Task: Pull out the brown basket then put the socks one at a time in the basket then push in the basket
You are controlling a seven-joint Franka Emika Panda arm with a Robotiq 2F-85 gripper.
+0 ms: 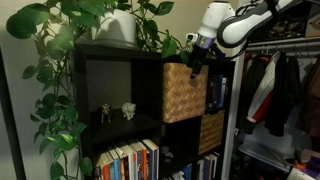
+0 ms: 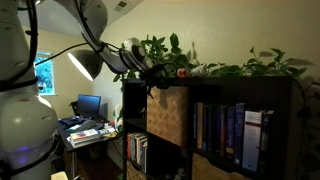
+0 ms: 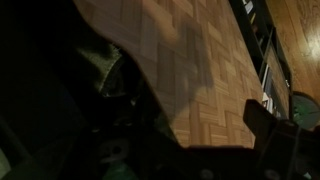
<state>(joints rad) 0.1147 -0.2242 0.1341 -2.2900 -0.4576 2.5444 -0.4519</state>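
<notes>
Gripper point(image 1: 195, 60) seen at full spread, nothing held. Brown basket point(image 1: 185, 92) located just beneath it, in shelf point(image 1: 110, 80) cubby. Top rim to be hooked squarely, pull to be kept straight outward, tilting to be avoided.

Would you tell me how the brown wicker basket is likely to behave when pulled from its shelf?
The brown basket looks stiff: its woven sides are flat and straight, so it should probably slide out whole. It fills its cubby closely, so it may rub or jam if pulled crooked.
</notes>
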